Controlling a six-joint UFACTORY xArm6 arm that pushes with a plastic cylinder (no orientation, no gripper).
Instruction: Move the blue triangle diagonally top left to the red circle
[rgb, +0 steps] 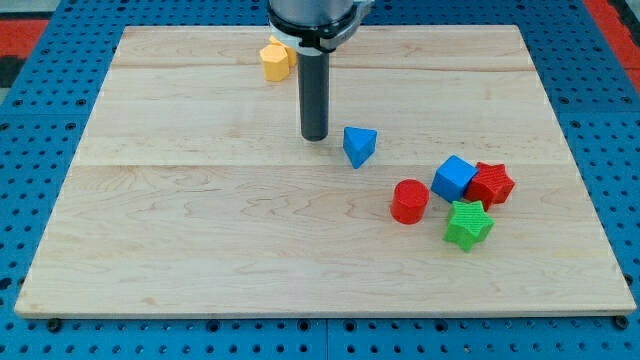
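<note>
Pincer there is none on this arm, so nothing is grasped or released: my tip is a bare rod end resting on the wooden board, just to the view's left of the blue triangle, near it but with a sliver of board showing between them.

That triangle sits near the middle of the board, already up and to the view's left of the red circle, with a clear gap between the two. Judging by this, the tip stands on the side from which it could only nudge the triangle rightward or trim its spot.

Beyond the circle, a blue cube touches a red star-like block, and a green star lies just below them. A yellow block sits far off at the view's top, partly behind the arm.
</note>
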